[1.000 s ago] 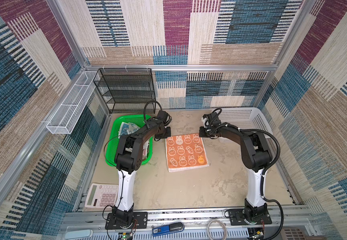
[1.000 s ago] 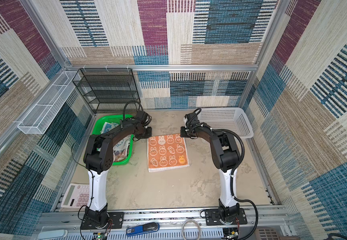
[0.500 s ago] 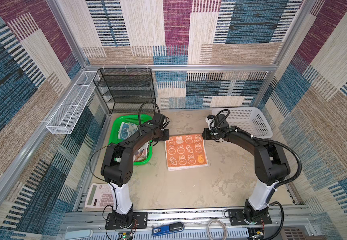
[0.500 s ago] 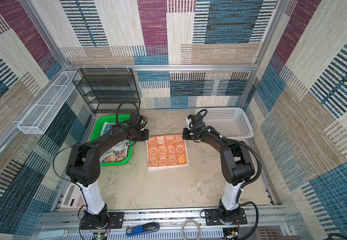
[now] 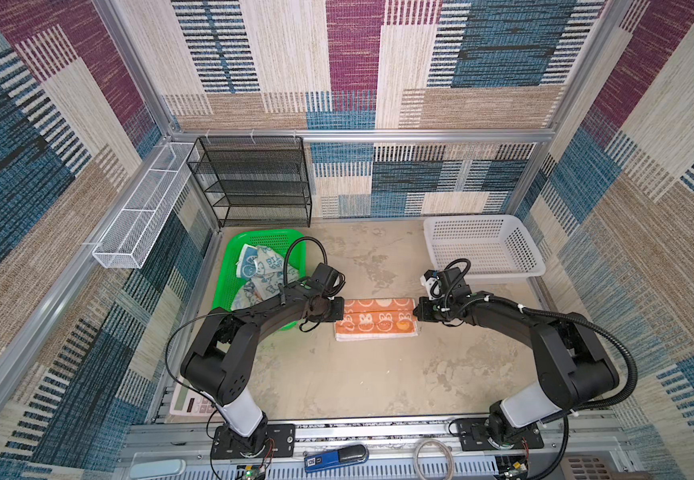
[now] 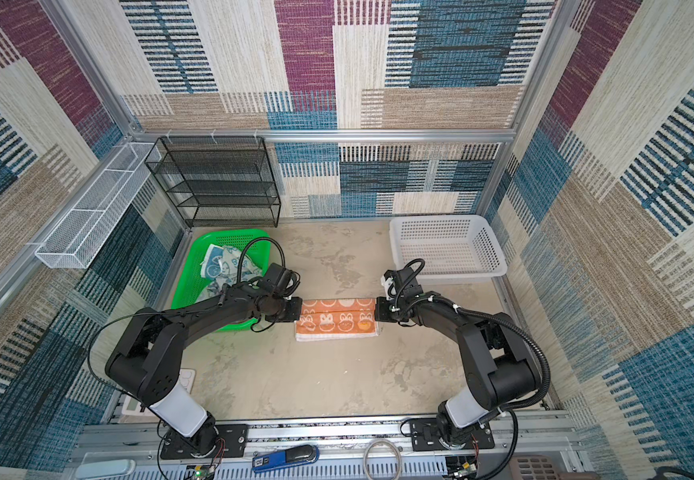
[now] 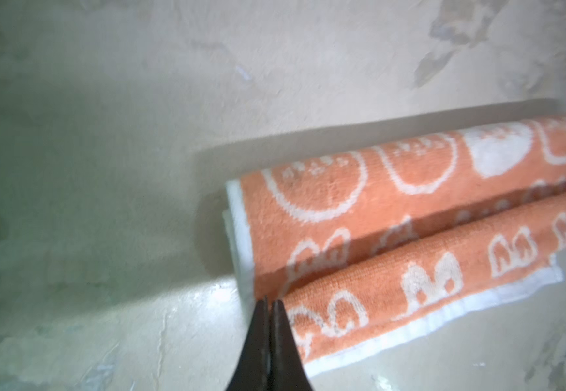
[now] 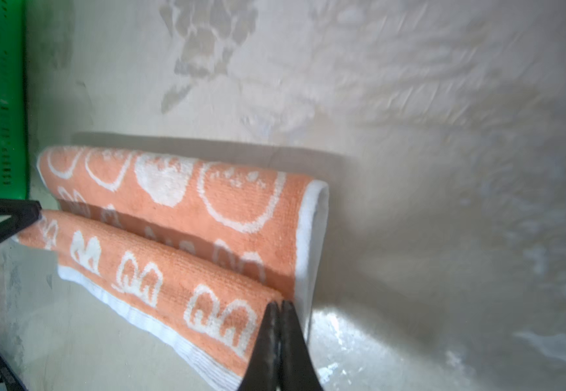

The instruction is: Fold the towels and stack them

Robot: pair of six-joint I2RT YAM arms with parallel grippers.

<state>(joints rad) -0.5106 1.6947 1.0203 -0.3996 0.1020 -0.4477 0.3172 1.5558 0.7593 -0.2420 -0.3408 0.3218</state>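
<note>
The orange towel (image 5: 374, 321) (image 6: 337, 323) with white rabbits lies mid-table, doubled over into a narrow strip. My left gripper (image 5: 338, 310) (image 6: 298, 310) is shut on its left end and my right gripper (image 5: 417, 311) (image 6: 377, 311) on its right end. In the left wrist view the upper layer of the orange towel (image 7: 410, 210) runs away from the closed gripper (image 7: 270, 302), raised a little above the lower layer. The right wrist view shows the same raised layer of the orange towel (image 8: 190, 220) at the shut gripper (image 8: 278, 303). Two more towels (image 5: 260, 270), blue and whitish, lie crumpled in the green basket (image 5: 229, 266).
A white plastic basket (image 5: 482, 249) stands at the back right. A black mesh shelf (image 5: 254, 183) sits against the back wall and a white wire rack (image 5: 142, 216) hangs on the left wall. A calculator (image 5: 187, 401) lies at the front left.
The orange towel lay flat and open; now its far half is lifted and drawn toward the front, halving its depth. Both grippers moved forward with its corners.
</note>
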